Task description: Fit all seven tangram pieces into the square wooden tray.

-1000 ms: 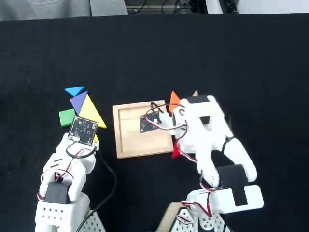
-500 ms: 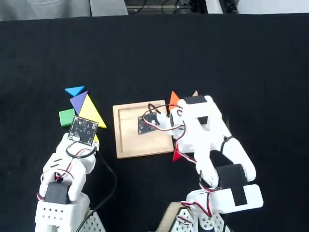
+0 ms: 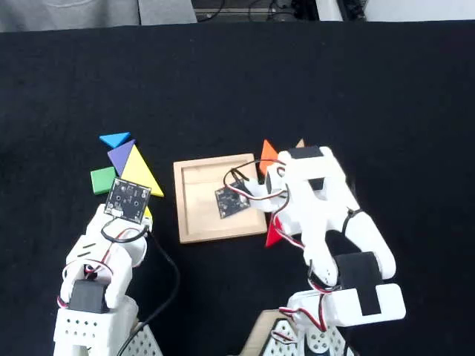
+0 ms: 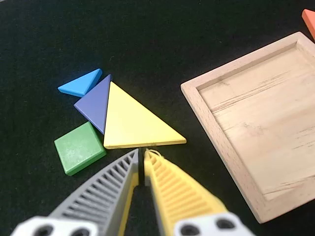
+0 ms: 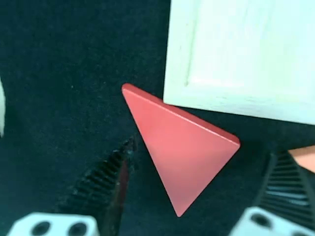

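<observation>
Red triangle point(image 5: 184, 152) lies between spread fingers of right gripper point(image 5: 197, 179), not yet pinched. Long edge touches outer wall of wooden tray point(image 5: 236, 101) near corner; opposite point aims back toward wrist. Right arm nearer; tray just beyond piece. Left gripper point(image 4: 142, 164) fingers pressed together, tips just beside yellow triangle point(image 4: 133, 123), on tray's far side from red piece.

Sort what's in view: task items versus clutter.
Job in hand: tray, yellow triangle, purple piece, blue triangle, green square, red triangle, orange triangle, tan piece.

Lying about: cables and grey thing, beyond the table's far edge.
</observation>
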Robot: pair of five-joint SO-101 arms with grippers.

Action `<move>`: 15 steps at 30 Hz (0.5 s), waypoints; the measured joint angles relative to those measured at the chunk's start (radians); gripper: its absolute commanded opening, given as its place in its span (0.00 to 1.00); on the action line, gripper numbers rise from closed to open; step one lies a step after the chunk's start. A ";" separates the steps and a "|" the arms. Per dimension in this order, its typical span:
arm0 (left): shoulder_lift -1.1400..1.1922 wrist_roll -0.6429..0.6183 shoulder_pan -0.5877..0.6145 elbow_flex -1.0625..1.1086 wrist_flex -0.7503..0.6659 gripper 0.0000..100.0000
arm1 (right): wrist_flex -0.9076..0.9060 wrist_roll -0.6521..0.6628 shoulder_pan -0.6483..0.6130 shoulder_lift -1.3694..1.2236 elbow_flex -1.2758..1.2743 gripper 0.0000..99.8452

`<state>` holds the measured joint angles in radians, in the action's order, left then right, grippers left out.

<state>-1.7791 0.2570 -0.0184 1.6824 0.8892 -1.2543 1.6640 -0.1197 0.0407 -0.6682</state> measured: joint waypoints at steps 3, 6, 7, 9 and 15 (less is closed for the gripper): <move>0.000 0.000 0.000 0.000 0.000 0.03 | 0.020 0.021 0.006 -0.043 0.000 0.40; 0.000 0.000 0.000 0.000 0.000 0.03 | 0.032 0.028 0.009 -0.081 0.002 0.40; 0.000 0.000 0.000 0.000 0.000 0.03 | 0.032 0.028 0.011 -0.081 0.006 0.40; 0.000 0.000 0.000 0.000 0.000 0.03 | 0.031 0.028 0.012 -0.081 0.008 0.40; 0.000 0.000 0.000 0.000 0.000 0.03 | 0.031 0.028 0.012 -0.083 0.011 0.28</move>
<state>-1.7791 0.2570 -0.0184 1.6824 0.8892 -1.2236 1.6916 -0.1074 -0.0422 -0.6575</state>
